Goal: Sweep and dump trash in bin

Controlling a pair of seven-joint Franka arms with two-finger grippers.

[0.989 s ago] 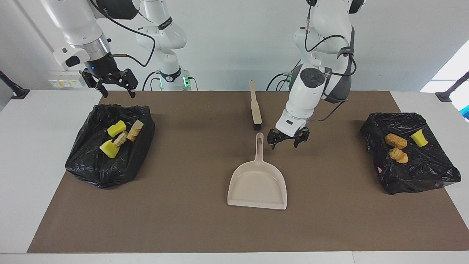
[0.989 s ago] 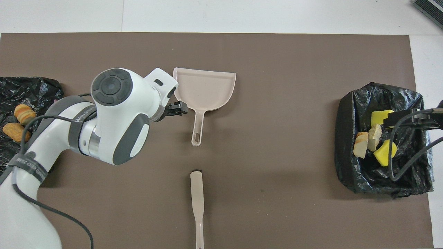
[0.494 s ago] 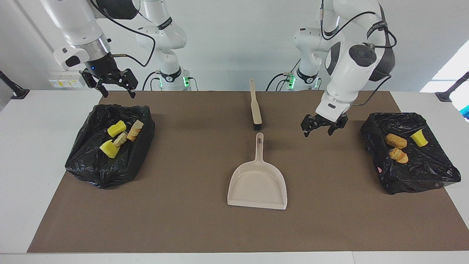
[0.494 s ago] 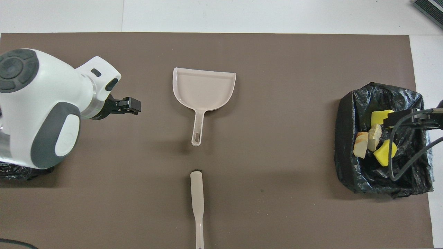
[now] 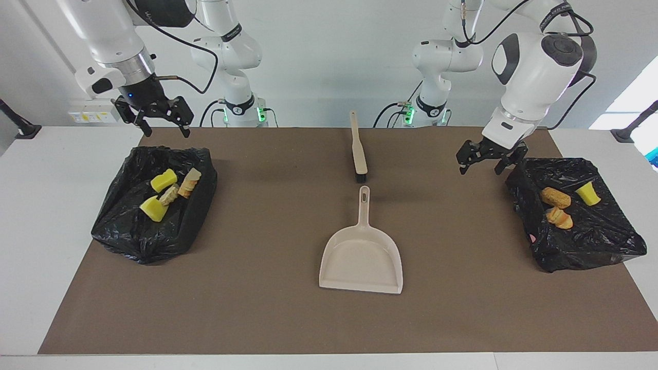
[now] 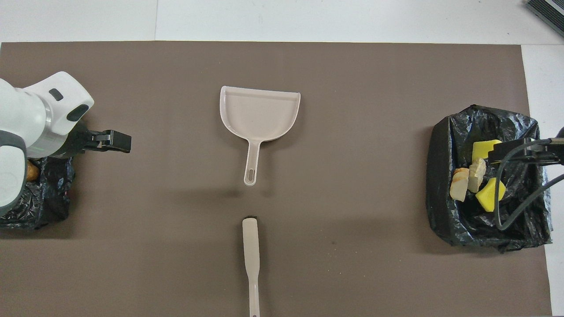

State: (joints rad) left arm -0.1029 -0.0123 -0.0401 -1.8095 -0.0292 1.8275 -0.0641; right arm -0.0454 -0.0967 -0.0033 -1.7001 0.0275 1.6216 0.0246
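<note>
A brown mat [image 5: 267,318] covers most of the white table [image 5: 31,216]. On the mat's middle lies a beige dustpan [image 5: 361,259], its handle pointing toward the robots. In line with that handle, nearer to the robots and apart from it, lies a beige-handled brush [image 5: 358,149], its black bristles toward the dustpan. A strip of wall sockets [image 5: 91,116] sits against the white wall at the right arm's end.
</note>
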